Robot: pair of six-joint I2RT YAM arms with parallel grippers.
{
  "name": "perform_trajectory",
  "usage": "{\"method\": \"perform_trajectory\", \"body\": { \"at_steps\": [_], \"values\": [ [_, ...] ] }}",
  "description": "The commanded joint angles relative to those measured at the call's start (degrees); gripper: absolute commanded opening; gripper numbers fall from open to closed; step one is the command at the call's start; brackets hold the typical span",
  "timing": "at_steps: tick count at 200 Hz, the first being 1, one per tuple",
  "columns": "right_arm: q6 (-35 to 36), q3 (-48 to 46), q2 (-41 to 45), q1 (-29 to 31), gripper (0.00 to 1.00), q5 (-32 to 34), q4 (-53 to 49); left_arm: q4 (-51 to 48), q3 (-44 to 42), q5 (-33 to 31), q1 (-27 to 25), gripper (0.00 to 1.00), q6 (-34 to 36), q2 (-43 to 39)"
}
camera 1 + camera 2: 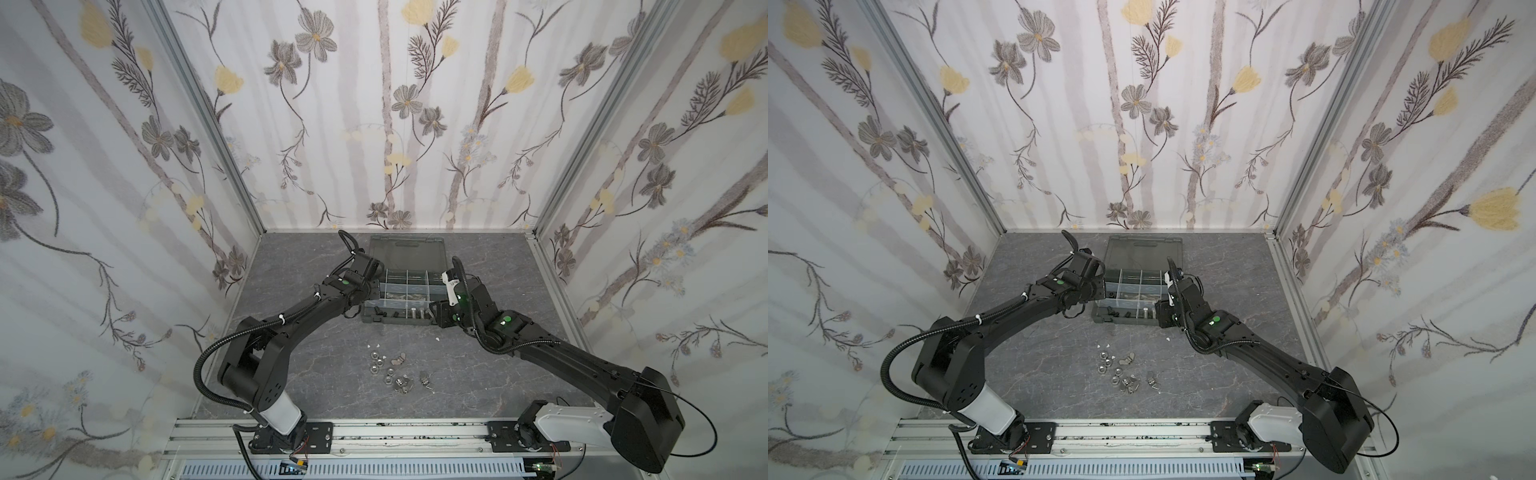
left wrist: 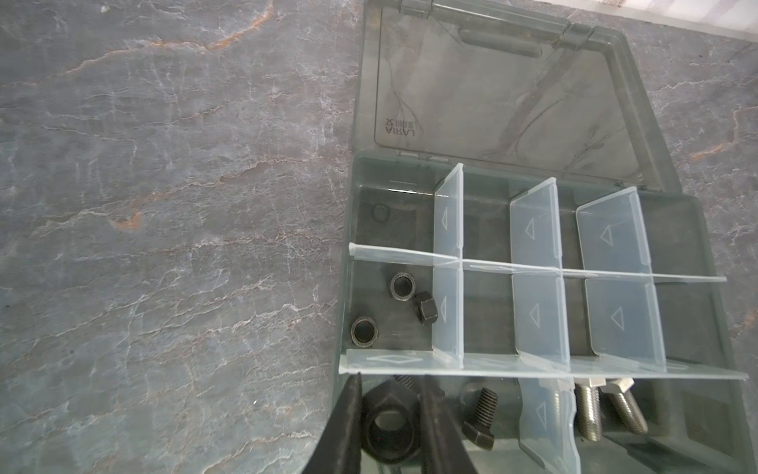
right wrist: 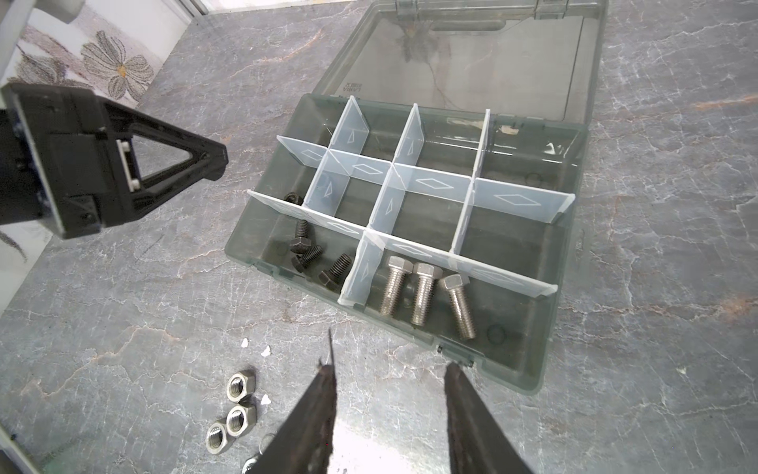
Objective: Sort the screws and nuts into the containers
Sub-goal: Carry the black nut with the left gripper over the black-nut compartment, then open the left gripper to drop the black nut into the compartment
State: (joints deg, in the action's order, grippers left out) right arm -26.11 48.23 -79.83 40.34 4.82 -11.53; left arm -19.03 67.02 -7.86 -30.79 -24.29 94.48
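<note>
Upright partitions (image 3: 414, 182) divide the case (image 3: 553, 328) into cells (image 3: 426, 221); access is from above only. The open lid (image 1: 405, 253) lies back behind it. Loose nuts (image 1: 379, 362) litter the near worktop (image 1: 299, 374); bare worktop lies either side of them.

Organiser case (image 3: 568, 262) — dark grey, set toward the table's far edge, smoky lid (image 3: 471, 61) laid open flat behind it. Square cells (image 3: 506, 234) marked out by pale partitions (image 3: 430, 182).

Front row: three black screws (image 3: 307, 256) in the left corner cell, three silver bolts (image 3: 424, 293) side by side in the next.

Three black nuts (image 2: 402, 287) in the middle row's left end cell.

One black hex nut (image 2: 389, 422) pinched in the left gripper (image 2: 389, 379) by the case's left edge.

Silver hex nuts (image 3: 241, 418) and wing nuts (image 1: 1128, 356) scattered loose at mid-table.
</note>
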Motion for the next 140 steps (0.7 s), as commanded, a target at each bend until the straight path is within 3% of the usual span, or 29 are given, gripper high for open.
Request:
{"method": "perform_trajectory", "body": {
  "at_steps": [1, 73, 140],
  "values": [
    [-1.5, -0.8, 1.0, -0.1, 0.44, 1.3, -0.1, 2.0, 1.7, 1.5, 0.1, 0.21, 1.2, 2.4],
    [-1.6, -2.4, 3.5, -0.2, 0.45, 2.2, -0.3, 2.6, 5.0, 2.6, 0.3, 0.25, 1.1, 8.8],
    [-1.7, -3.7, 4.7, -0.5, 0.46, 2.5, -0.3, 2.8, 4.6, 2.6, 0.3, 0.41, 0.2, 9.1]
  ]
}}
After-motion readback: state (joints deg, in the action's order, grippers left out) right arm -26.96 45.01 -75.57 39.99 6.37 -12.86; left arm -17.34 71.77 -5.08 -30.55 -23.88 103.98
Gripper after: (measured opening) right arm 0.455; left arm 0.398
